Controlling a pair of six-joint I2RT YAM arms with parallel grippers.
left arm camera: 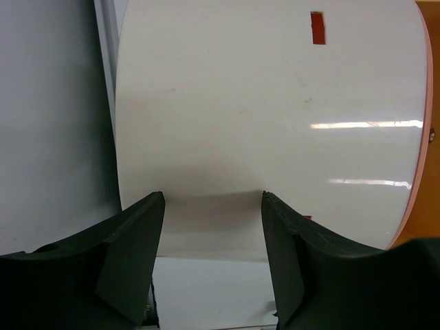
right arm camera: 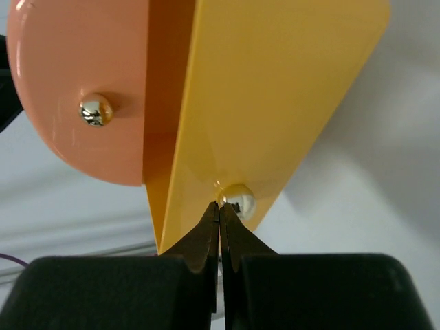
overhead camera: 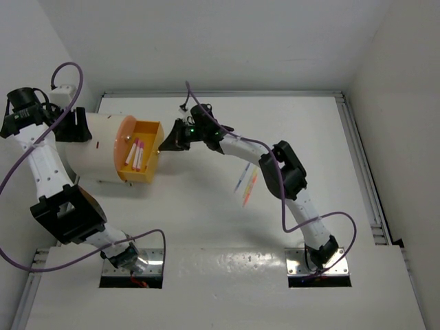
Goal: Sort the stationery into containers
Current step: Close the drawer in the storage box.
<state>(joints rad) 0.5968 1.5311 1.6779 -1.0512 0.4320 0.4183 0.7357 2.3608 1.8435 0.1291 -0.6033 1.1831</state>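
Note:
A white drum [overhead camera: 96, 148] lies on its side with a round orange face [overhead camera: 126, 141]. A yellow bin [overhead camera: 148, 126] juts out from that face, with three pink-white pens [overhead camera: 136, 155] lying inside. My right gripper [overhead camera: 163, 143] is shut at the bin's front wall [right arm camera: 275, 82]. Its tips [right arm camera: 221, 204] meet just left of the bin's shiny round knob [right arm camera: 240, 201], and nothing shows between them. My left gripper [overhead camera: 75, 127] is open at the drum's far end, the white drum wall [left arm camera: 275, 103] just beyond its fingertips [left arm camera: 213, 196]. A blue pen [overhead camera: 241, 177] and an orange-yellow pen [overhead camera: 250, 187] lie on the table.
A second shiny knob [right arm camera: 95, 110] sits on the orange face [right arm camera: 75, 62]. White walls close in the table at the back and both sides. My right arm [overhead camera: 289, 172] stretches across the table's middle, over the loose pens.

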